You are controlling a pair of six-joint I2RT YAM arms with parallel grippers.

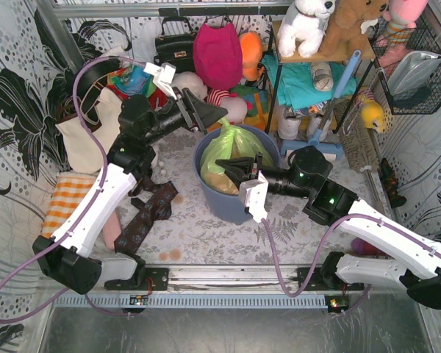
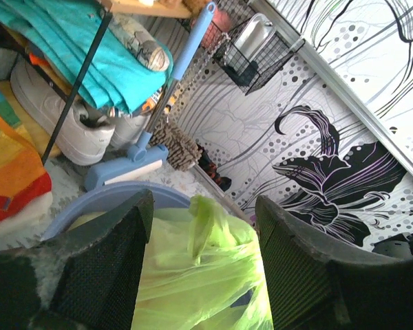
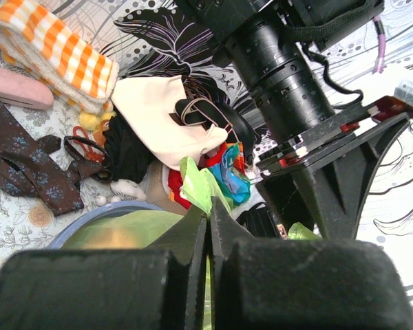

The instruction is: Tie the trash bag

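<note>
**Right gripper [image 3: 208, 214] clamped on trash bag [image 1: 234, 145]; left gripper [image 2: 205, 203] agape**

Nearest, the right gripper's jaws, pressed together, pinch a fold of the trash bag, which sits in the bin [image 1: 206, 193]. Beyond, a bag tail stands between the left gripper's spread fingers.

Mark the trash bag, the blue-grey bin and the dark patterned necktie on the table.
trash bag [image 1: 239, 143]: top view, on its bunched green top.
bin [image 1: 217, 200]: top view, on its outer near wall.
necktie [image 1: 148, 213]: top view, on the middle of its length.
</note>
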